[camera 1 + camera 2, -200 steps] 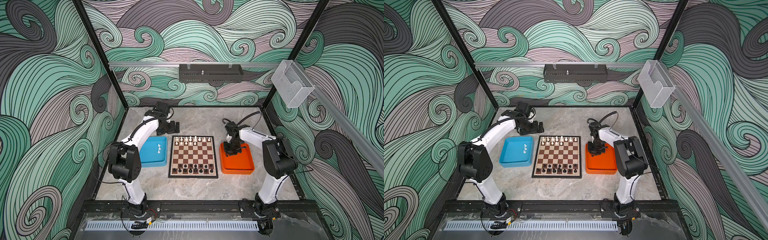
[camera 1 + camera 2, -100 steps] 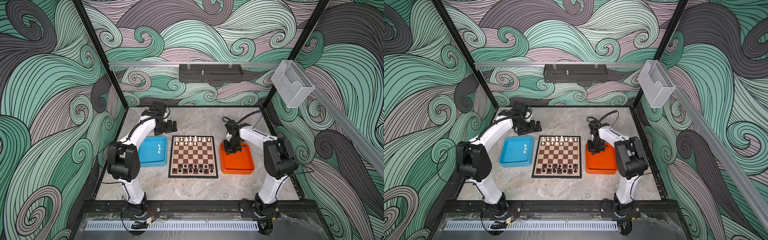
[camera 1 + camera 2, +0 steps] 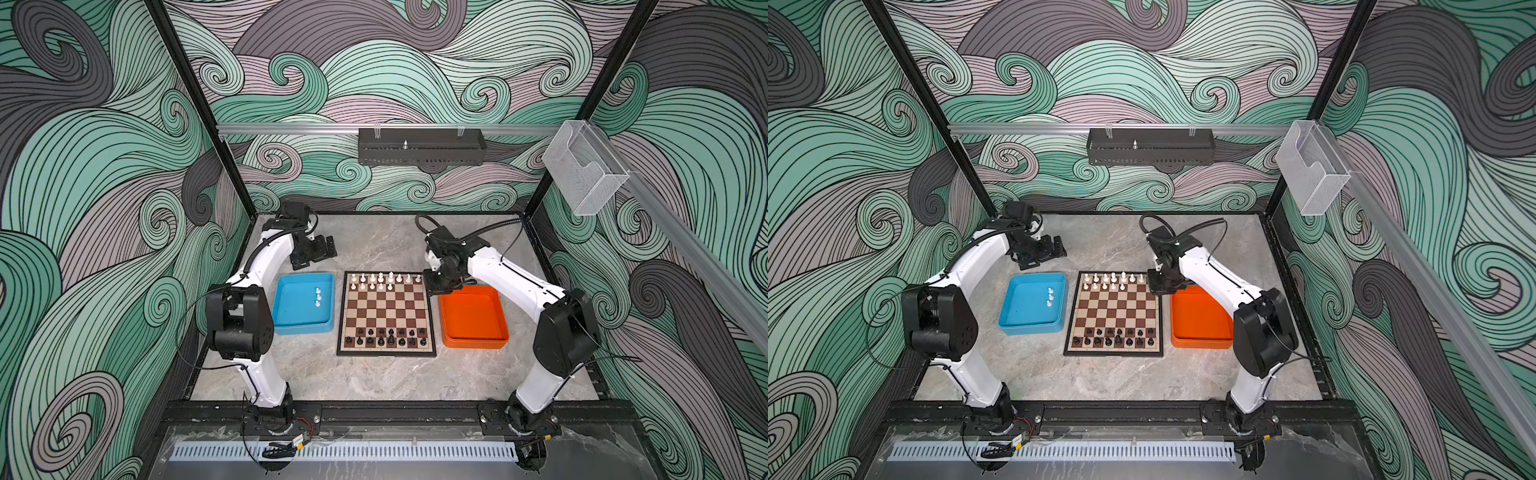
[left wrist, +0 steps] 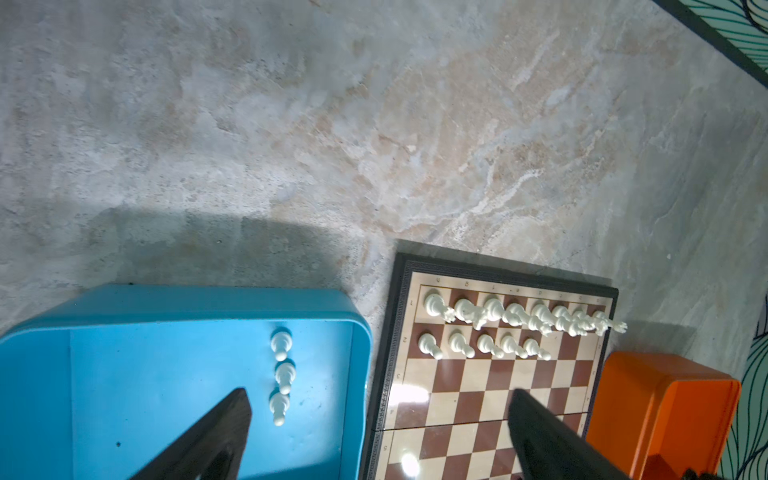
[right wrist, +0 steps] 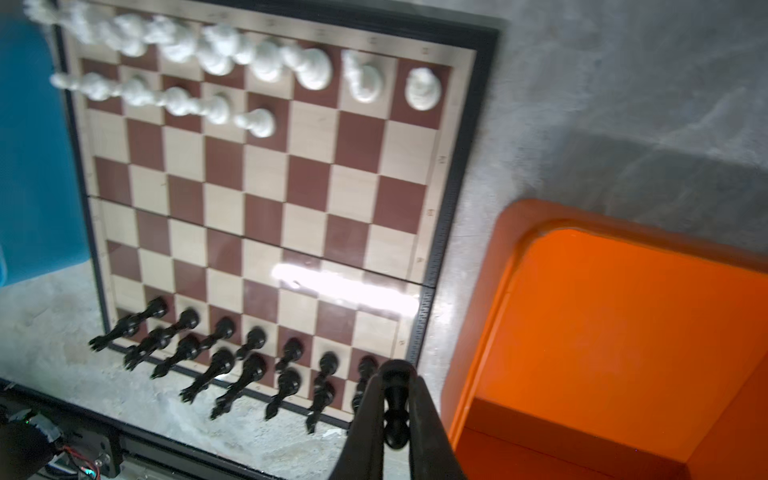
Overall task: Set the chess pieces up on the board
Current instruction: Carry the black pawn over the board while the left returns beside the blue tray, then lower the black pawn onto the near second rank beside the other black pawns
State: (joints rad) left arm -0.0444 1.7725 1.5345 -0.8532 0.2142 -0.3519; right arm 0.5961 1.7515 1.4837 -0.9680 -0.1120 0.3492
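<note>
The board [image 3: 386, 309] [image 3: 1115, 311] lies in the middle of the table in both top views. White chess pieces [image 3: 384, 280] fill its far rows and black ones [image 3: 386, 336] its near rows. Three white pawns [image 3: 318, 297] [image 4: 282, 376] stand in the blue tray [image 3: 291, 328]. My right gripper [image 3: 442, 286] [image 5: 395, 374] hangs by the board's far right corner, shut on a black pawn [image 5: 395, 399]. My left gripper [image 3: 316, 251] [image 4: 379, 395] is open and holds nothing, behind the blue tray.
An orange tray [image 3: 453, 345] [image 5: 511, 257] sits right of the board, and I see nothing in it. Grey marble tabletop [image 3: 374, 241] stretches behind the board. A silver-grey rail with a long black box [image 3: 419, 147] hangs on the back wall.
My right gripper has moved left from over the orange tray toward the board's corner. The left gripper has drifted a little left and back, still open.
</note>
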